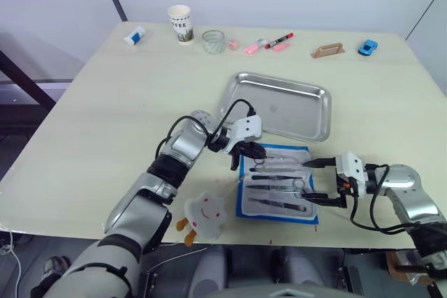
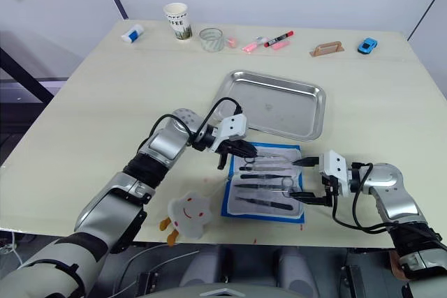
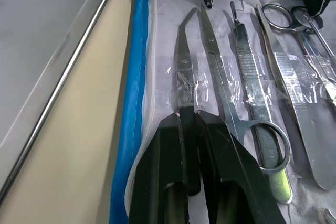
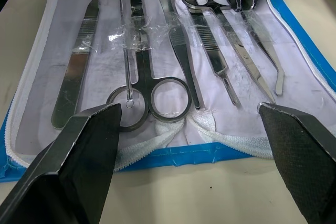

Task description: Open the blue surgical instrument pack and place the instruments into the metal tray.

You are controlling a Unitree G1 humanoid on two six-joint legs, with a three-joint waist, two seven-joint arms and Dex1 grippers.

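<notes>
The blue surgical instrument pack (image 1: 277,185) lies open on the bench (image 1: 112,102), just in front of the metal tray (image 1: 279,105), its white lining up and the instruments (image 4: 157,61) resting side by side under clear strips. The left gripper (image 1: 250,151) sits over the pack's left end, its fingers (image 3: 173,171) pressed nearly together on the handle end of a pair of tweezers (image 3: 184,87) that lies in the lining. The right gripper (image 1: 320,182) hovers at the pack's right edge, fingers (image 4: 79,156) spread wide, holding nothing. The tray has no tools in it.
</notes>
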